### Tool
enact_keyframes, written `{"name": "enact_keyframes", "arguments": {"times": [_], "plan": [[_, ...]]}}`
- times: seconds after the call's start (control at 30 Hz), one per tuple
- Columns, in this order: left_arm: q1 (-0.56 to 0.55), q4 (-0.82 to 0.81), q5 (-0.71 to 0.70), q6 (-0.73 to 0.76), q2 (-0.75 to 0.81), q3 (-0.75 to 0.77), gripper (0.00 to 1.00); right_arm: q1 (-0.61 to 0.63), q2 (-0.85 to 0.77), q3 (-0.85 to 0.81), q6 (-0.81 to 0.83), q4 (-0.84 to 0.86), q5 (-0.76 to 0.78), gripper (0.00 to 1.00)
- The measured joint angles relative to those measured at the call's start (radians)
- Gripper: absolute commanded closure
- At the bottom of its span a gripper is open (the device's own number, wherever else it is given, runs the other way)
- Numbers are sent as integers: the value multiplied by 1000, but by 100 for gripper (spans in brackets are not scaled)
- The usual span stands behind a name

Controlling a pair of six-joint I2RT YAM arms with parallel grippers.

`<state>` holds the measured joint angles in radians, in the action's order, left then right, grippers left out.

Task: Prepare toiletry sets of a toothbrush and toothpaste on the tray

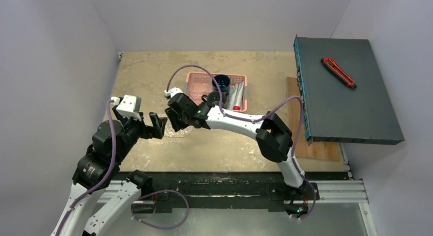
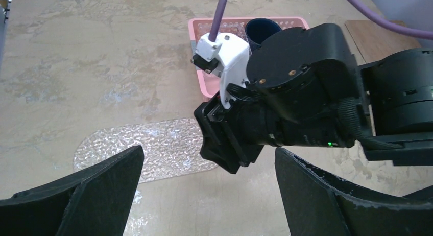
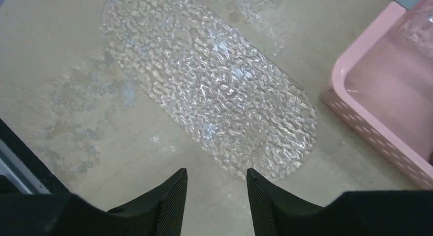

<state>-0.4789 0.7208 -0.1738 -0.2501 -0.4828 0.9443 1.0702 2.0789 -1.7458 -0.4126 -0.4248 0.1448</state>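
- Where the two arms meet, left of the table's (image 1: 148, 72) centre, lies the tray (image 3: 209, 93): clear, embossed all over, rounded at both ends, flat on the surface.
- Tray, position: just beside the basket (image 1: 196, 88), on its near-left side and not touching it. A strip of bare table shows between the tray's end and the basket's corner.
- Left gripper (image 1: 158, 126): jaws spread wide with nothing between them. It hangs high over the tray's left part and faces the right gripper.
- Right gripper (image 3: 217, 177): fingers (image 3: 171, 205) partly apart, leaving a narrow gap with nothing in it. It points down, with its tips above one rounded end of the tray.
- Grippers, relation: near each other over the tray. The right one sits ahead of the left one's spread fingers (image 2: 92, 195) in the left wrist view.
- Basket: pink, perforated walls, standing toward the far middle of the table. The right arm reaches across its near-left corner.
- Tubes (image 1: 237, 95): silver-grey, lying in the basket's right half and running far to near. A red cap shows at the near rim. How many there are cannot be told.
- Mug (image 1: 222, 83): dark blue, upright in the basket, just left of the tubes.
- Box (image 1: 347, 93): dark, flat and broad, at the table's right side, well apart from the tray.
- Board (image 1: 319, 146): wooden, showing beneath the box's left and near edges.
- Knife (image 1: 338, 72): red and black, lying at a slant on top of the box, toward its far end.
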Motion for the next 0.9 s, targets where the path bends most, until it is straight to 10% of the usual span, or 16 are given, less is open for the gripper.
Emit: {"name": "enact_keyframes", "arguments": {"times": [0.9], "plan": [[0,0,2,0,5,0,0,2,377,-362,2,19,46,47]]}}
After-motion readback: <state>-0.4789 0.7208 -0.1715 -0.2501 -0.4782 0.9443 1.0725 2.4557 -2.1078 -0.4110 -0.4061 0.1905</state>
